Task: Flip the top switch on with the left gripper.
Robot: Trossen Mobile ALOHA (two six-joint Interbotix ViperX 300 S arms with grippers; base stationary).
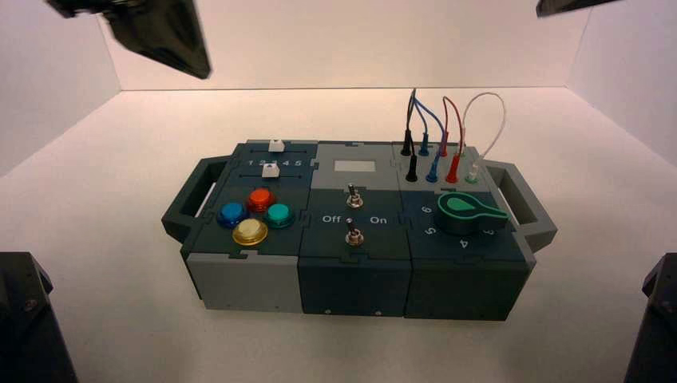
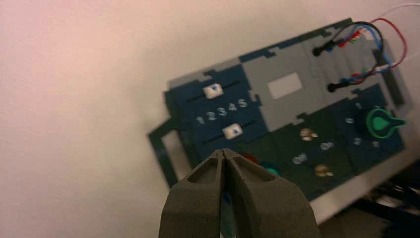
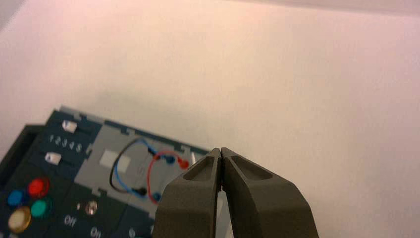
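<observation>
So we've got our left gripper (image 1: 166, 36) hanging up above the far left of the box (image 1: 355, 275), jaws together, nothing between them. Our top switch (image 1: 354, 197) is in the middle column, between the grey plate (image 1: 355, 166) and the "Off On" lettering (image 1: 354, 219), well apart from the gripper. Our right gripper (image 3: 221, 153) is parked high on the far right, its jaws together too.
</observation>
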